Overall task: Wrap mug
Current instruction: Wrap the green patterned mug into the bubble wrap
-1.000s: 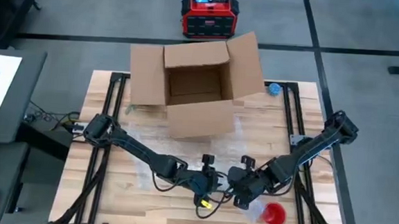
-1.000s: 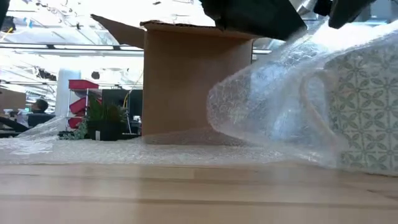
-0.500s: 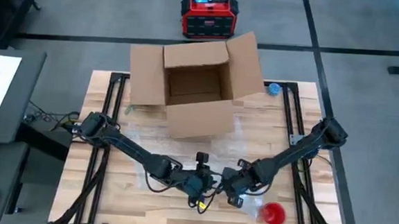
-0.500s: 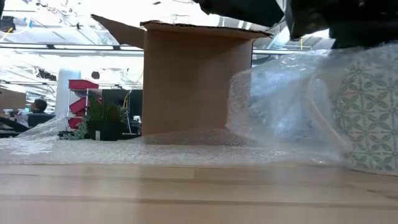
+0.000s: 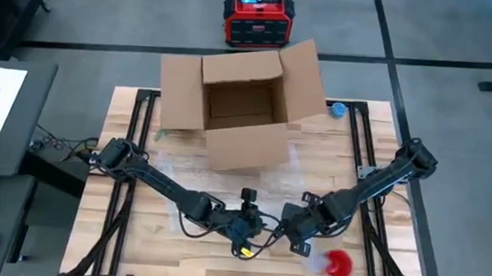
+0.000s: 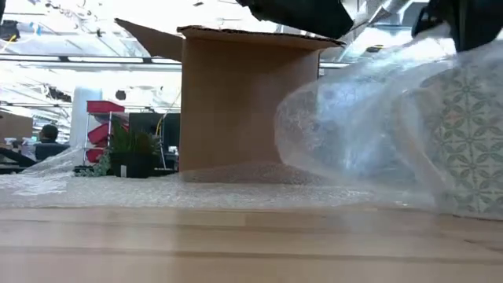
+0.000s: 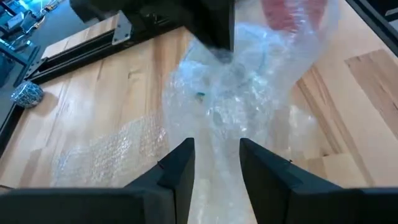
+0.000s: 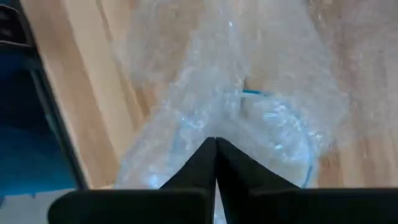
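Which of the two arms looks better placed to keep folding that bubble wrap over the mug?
Probably the right. The right gripper is shut on the bubble wrap just beside the mug. The left gripper is open, with wrap between its fingers but ungripped, and sits farther from the mug.

Wrap point(image 6: 354, 134): clear plastic bubble film, glossy, bumpy, crinkled. Mug point(image 6: 464, 141) under it: smooth, matt-looking, pale with green tile pattern; red inside point(image 5: 337, 264). Table point(image 5: 146, 235): light wood planks, matt, grain visible. Box point(image 5: 243, 112): brown corrugated cardboard, matt. Fingers point(image 7: 180, 171) of left gripper point(image 7: 214, 168): dark matt plastic. Right gripper point(image 8: 216, 163) pinches film.
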`<state>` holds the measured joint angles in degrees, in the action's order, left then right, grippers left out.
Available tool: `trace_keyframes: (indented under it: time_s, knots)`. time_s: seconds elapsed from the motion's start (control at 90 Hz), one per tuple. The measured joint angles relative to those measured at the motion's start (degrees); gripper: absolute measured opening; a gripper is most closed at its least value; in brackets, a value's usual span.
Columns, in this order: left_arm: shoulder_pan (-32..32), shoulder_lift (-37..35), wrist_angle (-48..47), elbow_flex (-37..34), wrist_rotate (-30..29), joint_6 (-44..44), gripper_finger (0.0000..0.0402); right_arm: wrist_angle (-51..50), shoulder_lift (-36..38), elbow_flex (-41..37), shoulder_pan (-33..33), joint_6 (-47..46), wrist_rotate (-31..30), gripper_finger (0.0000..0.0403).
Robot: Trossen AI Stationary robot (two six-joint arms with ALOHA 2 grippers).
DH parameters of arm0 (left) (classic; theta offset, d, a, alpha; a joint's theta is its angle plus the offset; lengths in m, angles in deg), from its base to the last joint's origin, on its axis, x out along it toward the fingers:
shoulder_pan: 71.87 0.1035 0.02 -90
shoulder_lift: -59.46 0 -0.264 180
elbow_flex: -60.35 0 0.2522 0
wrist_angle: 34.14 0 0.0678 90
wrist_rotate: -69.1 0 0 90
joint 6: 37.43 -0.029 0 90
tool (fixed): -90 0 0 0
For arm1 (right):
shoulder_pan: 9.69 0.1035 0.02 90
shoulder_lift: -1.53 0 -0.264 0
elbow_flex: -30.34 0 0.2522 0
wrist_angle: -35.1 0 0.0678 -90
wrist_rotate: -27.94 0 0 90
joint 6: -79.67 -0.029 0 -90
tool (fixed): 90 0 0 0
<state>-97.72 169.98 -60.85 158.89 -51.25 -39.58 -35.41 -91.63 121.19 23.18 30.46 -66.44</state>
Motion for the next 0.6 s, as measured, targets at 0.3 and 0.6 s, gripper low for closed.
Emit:
trace_keyframes:
  time_s: [0.3, 0.6]
  knots:
    - [-0.16, 0.02, -0.10, 0.00, 0.00, 0.02, 0.0107, 2.50, -4.49, -5.87, -0.48, -3.30, -0.04, 0.0000]
    - [-0.45, 0.07, 0.21, 0.00, 0.02, -0.22, 0.0107, 7.56, -11.12, -7.93, -4.35, 2.98, 3.09, 0.0000]
